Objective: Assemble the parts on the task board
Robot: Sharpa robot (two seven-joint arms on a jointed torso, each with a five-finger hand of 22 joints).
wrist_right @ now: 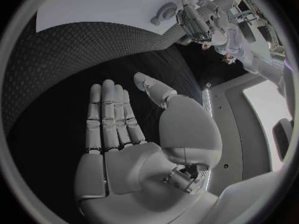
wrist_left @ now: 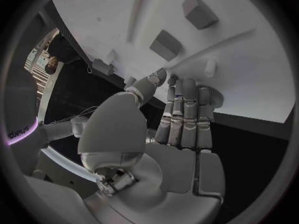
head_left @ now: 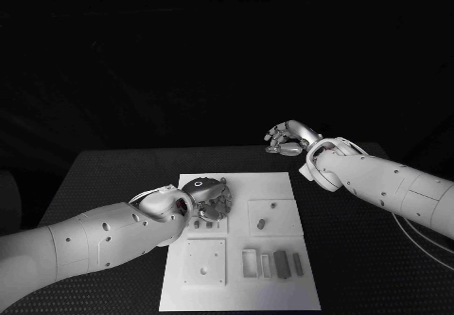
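Note:
The white task board lies in the middle of the black table. Grey parts stand on it: a small block, a peg and long bars near its right side. My left hand hovers over the board's left half, fingers bent and together, thumb apart, holding nothing. In the left wrist view the left hand's fingertips point toward the board, with two grey blocks beyond them. My right hand hangs past the board's far right corner, half-curled and empty, over the bare table.
A square white plate with holes and a rectangular frame sit on the board's near half. Small grey pieces lie just below my left hand. Black table surrounds the board on all sides.

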